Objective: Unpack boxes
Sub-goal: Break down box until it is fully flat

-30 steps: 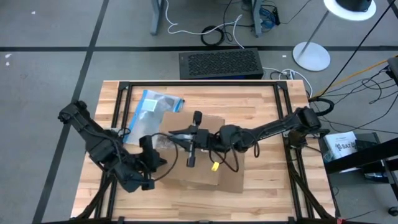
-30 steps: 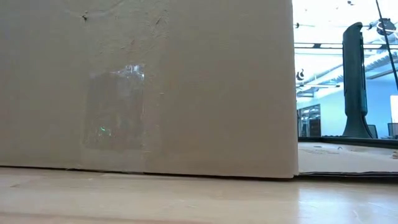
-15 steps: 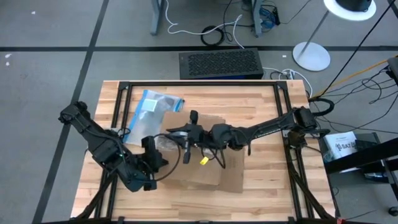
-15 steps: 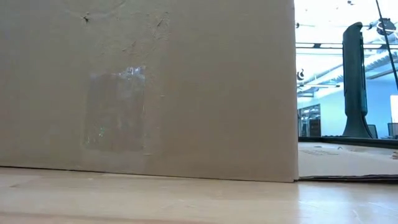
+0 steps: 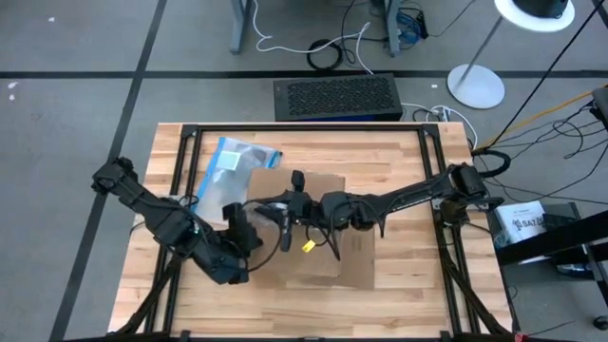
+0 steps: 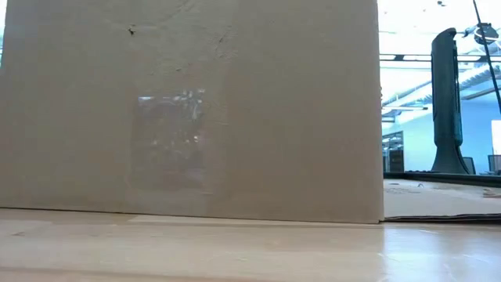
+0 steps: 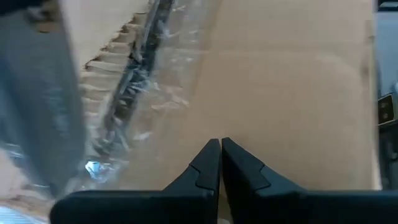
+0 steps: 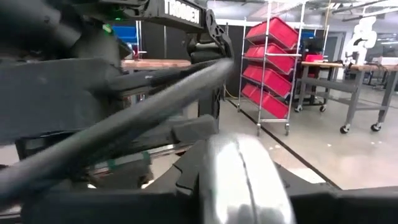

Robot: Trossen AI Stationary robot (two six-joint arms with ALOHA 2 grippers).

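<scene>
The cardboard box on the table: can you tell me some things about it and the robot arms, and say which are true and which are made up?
1. The cardboard box sits on the wooden table. True.
2. The left tool is wide open. False: its two fingers are pressed together, shut, with their tips at the box's cardboard.
3. A clear plastic pouch with a blue edge lies on the table beside the box. True.
4. The box is bright red. False: it is plain brown cardboard with clear tape on its side.
5. The black grille-topped unit stands on top of the box. False: it sits on the floor beyond the table's far edge.
</scene>
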